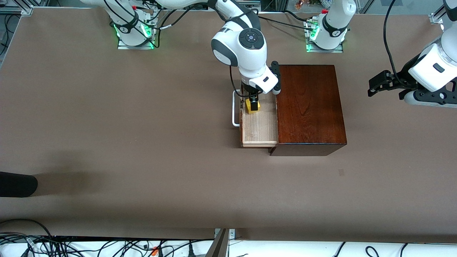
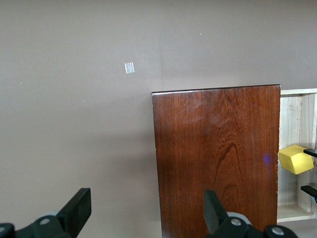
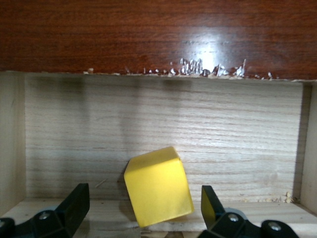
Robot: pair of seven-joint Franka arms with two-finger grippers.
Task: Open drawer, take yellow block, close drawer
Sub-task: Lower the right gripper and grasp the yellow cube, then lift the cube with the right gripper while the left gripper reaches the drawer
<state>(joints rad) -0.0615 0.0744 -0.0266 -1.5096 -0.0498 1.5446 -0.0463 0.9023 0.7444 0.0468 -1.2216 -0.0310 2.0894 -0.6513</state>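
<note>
Two open claw fingers (image 3: 74, 206) flanking yellow block (image 3: 158, 191) inside drawer (image 3: 163, 134).

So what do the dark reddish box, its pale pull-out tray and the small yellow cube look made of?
Dark mahogany box: glossy varnished wood, grain and glare visible, edge chipped.
Pale drawer tray: raw, matte light wood, open grain.
Yellow cube: smooth, plain faces; probably plastic or painted wood.

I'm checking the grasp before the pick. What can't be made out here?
- Front view: right end effector covers part of the yellow block in the drawer.
- Right wrist view: block's underside is hidden.
- Left wrist view: wooden box hides most of the drawer; left end effector, open, waits.
</note>
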